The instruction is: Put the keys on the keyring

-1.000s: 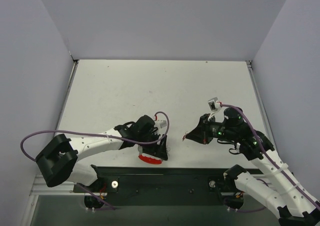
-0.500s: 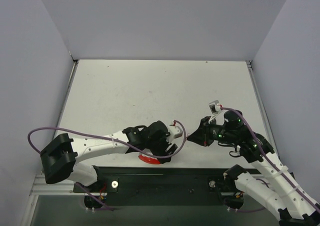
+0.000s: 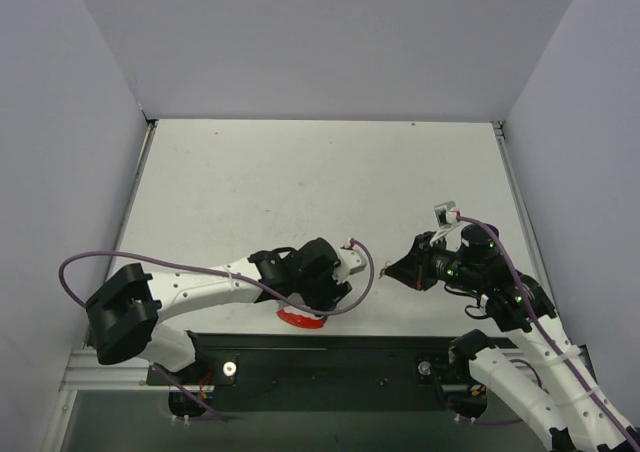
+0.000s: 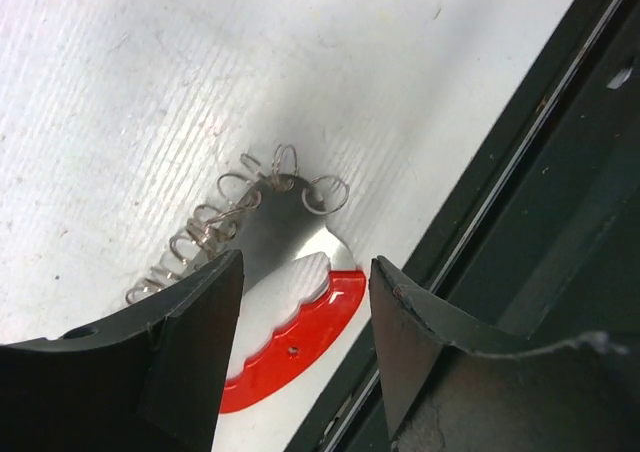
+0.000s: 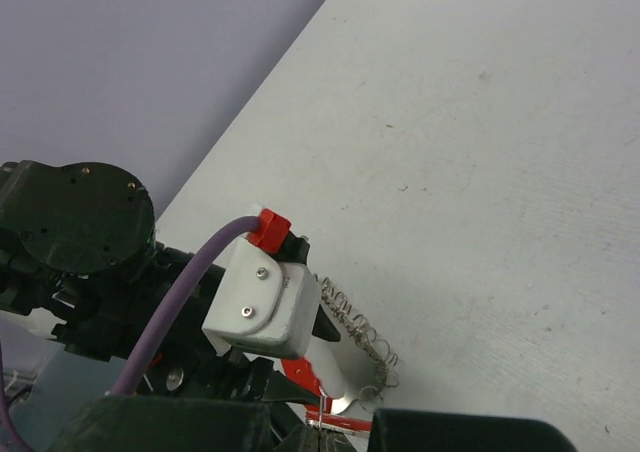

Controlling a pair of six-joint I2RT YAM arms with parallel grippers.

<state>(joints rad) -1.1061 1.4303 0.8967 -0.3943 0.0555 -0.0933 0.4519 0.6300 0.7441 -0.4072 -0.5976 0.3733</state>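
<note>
**Keyring point(image 4: 292, 344) lies under the left hand point(image 4: 305, 272) at the counter's near edge**

Closest to the arm bases, the keyring rests flat on the white counter point(image 3: 300, 182). Its curved red band sits beside the dark rail point(image 4: 500, 172) at the near edge, and its silvery chain point(image 4: 215, 234) is coiled just beyond. The left hand hovers over it with two dark fingers point(image 4: 190, 332) spread apart, one on each side of the band, gripping nothing. A little farther in and to the right, the right hand point(image 3: 392, 270) is pinched fully closed. A tiny speck at its tip looks like the key point(image 3: 379, 269), though it is too small to be sure. To do this step well, the left hand should probably close on the stiff red band, not the loose chain, and lift it so the loop hangs free for the key.
</note>
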